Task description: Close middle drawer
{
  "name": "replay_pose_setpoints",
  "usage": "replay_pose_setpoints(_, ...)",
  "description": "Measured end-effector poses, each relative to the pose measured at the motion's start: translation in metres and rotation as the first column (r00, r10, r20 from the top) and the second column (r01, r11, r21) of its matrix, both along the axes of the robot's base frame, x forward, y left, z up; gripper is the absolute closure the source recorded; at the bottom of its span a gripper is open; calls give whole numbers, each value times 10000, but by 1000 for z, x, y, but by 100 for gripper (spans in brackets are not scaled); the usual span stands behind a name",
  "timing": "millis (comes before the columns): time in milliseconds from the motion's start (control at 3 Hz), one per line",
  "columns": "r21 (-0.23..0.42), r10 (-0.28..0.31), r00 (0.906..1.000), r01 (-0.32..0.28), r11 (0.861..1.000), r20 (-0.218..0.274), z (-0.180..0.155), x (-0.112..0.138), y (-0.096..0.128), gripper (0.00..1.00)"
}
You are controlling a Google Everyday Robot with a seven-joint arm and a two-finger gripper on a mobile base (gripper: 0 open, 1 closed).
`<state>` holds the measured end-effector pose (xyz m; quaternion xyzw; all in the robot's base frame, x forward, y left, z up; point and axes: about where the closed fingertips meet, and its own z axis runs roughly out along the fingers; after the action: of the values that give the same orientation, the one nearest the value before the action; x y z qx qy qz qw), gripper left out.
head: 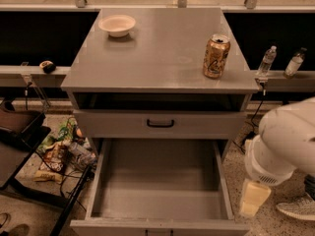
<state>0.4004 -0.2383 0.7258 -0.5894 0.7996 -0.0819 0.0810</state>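
Observation:
The middle drawer (160, 181) is pulled far out of the grey cabinet. Its plain grey box interior holds nothing, and its low front panel (157, 227) lies at the bottom edge of the view. Above it, the taller-fronted drawer with a black handle (160, 123) is shut. My white arm (285, 141) reaches down at the right of the cabinet. My gripper (253, 199), a cream-coloured end piece, hangs just outside the open drawer's right wall, near its front corner, without touching it.
On the cabinet top (157, 58) stand a white bowl (117, 25) at back left and a gold can (216, 56) at right. Two bottles (267, 60) stand on a ledge to the right. Clutter (59, 151) lies on the floor at left, and a shoe (295, 208) at right.

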Motion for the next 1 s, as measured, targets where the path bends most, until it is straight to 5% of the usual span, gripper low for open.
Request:
replay_pose_setpoints(333,326,-44,9996,53,9995,-296,-50,-17,-1,0)
replay_pose_setpoints(1000,1090,-342,9885,506,9928,-1476,-176,-84,-9,42)
